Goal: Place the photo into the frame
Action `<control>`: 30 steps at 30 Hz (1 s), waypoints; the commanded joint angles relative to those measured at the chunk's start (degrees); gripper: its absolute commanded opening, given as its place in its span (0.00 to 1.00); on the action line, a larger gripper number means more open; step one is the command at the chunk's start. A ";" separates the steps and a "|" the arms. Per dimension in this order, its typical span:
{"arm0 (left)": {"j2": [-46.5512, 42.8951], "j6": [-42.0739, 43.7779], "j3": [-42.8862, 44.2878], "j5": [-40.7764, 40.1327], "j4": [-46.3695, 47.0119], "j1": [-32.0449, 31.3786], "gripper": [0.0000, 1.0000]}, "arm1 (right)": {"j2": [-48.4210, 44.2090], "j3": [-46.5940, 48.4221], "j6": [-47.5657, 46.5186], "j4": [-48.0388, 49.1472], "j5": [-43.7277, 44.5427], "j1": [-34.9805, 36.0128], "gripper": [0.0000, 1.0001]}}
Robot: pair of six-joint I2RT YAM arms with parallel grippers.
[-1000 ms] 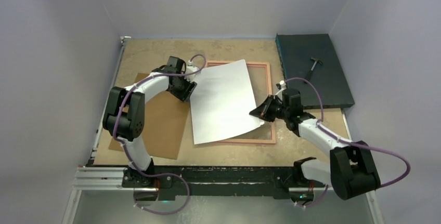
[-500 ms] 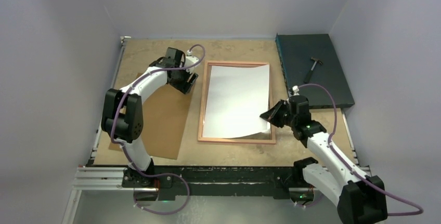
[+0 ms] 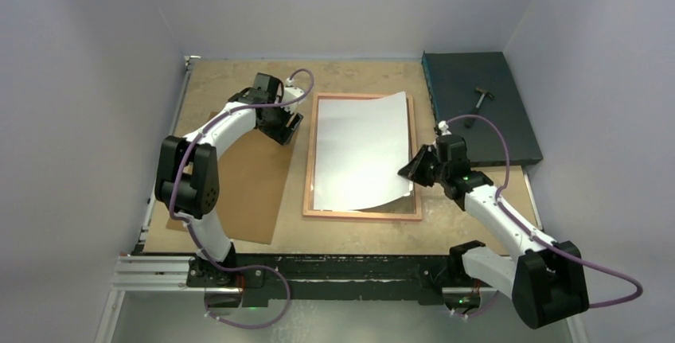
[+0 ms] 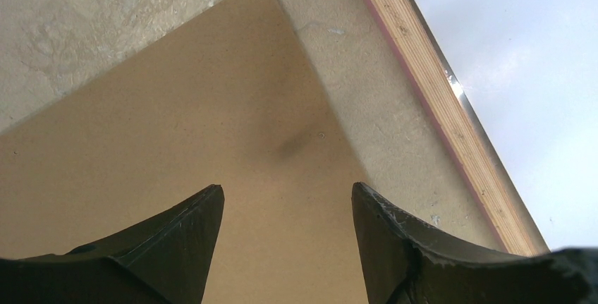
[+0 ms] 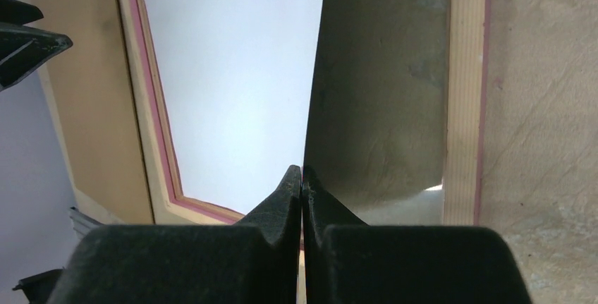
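My right gripper (image 5: 302,177) pinches the photo (image 3: 358,152) by its raised edge, seating it in the frame (image 3: 362,215); my left gripper (image 4: 285,209) hangs open. Next, I should lower it flat.

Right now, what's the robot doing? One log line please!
photo: white side up over frame, right edge raised | right end effector: shut on photo | left end effector: open, over brown board

One white paper photo (image 3: 358,152), one thin pink wooden frame (image 3: 308,160), one brown flat board (image 3: 247,184), one dark pad (image 3: 454,80) upper right, one small hammer (image 3: 480,99).
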 commanded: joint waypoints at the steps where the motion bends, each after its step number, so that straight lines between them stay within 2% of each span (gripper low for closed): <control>1: -1.65 -0.74 1.06 0.53 0.55 0.04 0.66 | 1.89 2.43 -4.09 2.11 -1.08 0.21 0.00; 14: -2.20 -1.01 0.43 0.22 1.02 0.02 0.67 | 3.36 -1.80 -1.49 6.13 -3.54 0.16 0.00; 23: -2.62 -0.95 0.19 0.05 1.02 0.13 0.68 | 2.74 -3.01 -0.63 6.26 -3.65 0.18 0.24; 26: -2.79 -0.99 0.13 0.05 1.02 0.19 0.68 | 3.39 -2.39 -1.35 5.38 -2.17 0.15 0.39; 30: -2.56 -1.26 0.70 0.15 0.25 0.62 0.69 | 2.79 0.86 -3.26 -0.29 2.85 0.14 0.66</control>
